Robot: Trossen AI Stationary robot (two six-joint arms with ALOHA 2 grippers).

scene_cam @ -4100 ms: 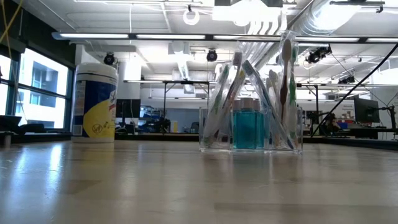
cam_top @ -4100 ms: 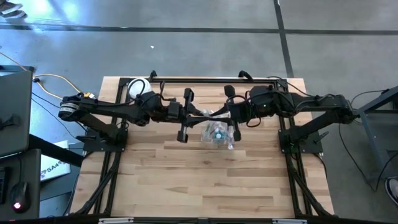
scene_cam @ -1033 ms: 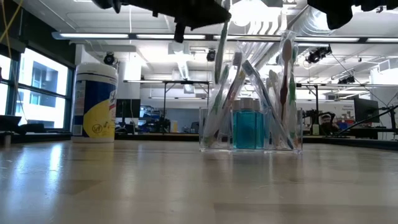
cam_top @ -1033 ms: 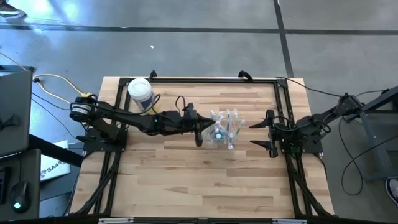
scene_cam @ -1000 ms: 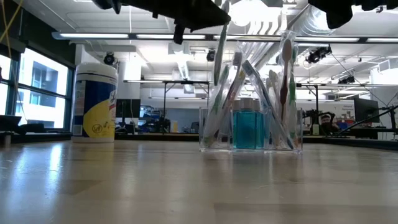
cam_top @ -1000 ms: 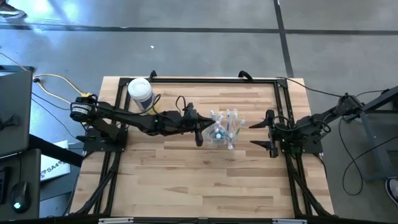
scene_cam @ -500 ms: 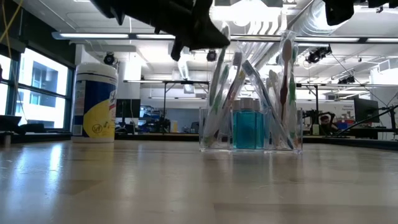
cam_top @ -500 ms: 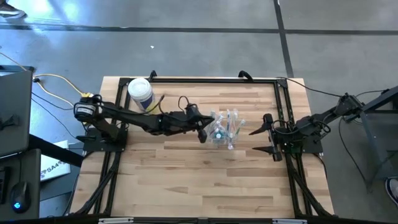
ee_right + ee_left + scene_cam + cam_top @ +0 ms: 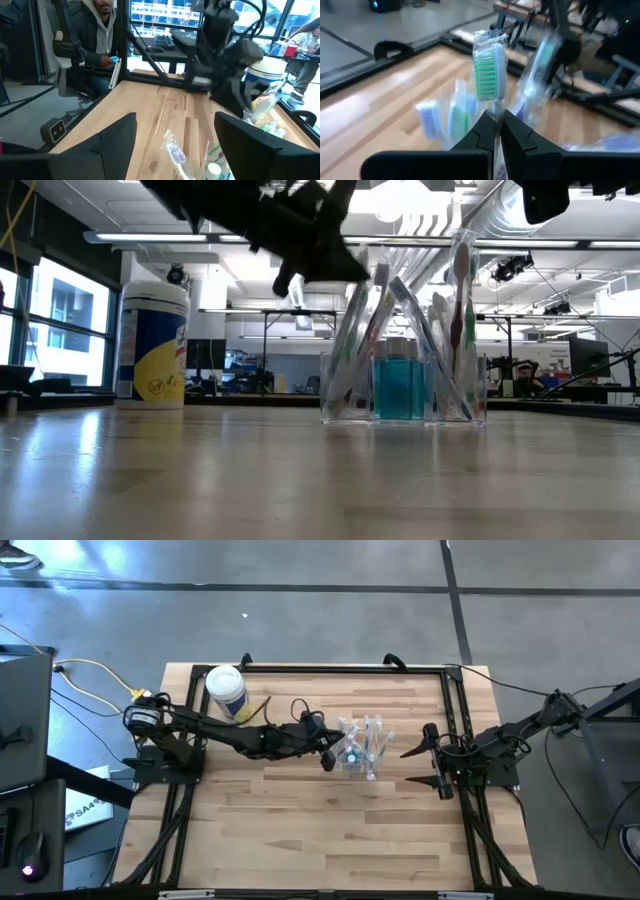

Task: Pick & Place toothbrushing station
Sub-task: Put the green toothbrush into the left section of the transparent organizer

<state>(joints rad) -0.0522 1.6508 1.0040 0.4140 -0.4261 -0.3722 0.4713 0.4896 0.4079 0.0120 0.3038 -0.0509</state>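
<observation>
Left gripper (image 9: 327, 753): arm stretched high across the table, fingers pinched on a green toothbrush (image 9: 490, 78).
Right gripper (image 9: 432, 768): pulled back by its base, fingers apart.
Toothbrushing station (image 9: 362, 747): mid-table, upright.

Clear glossy plastic toothbrushing station (image 9: 403, 385), smooth pale wood table (image 9: 300, 820)

the toothbrushing station (image 9: 360, 747) stands on the table (image 9: 320, 830) near its middle, toward the far edge. the white tub (image 9: 225, 690) sits well apart at the far left corner. the left gripper (image 9: 328, 754) is just left of the station; the right gripper (image 9: 428, 754) waits apart on its right.
</observation>
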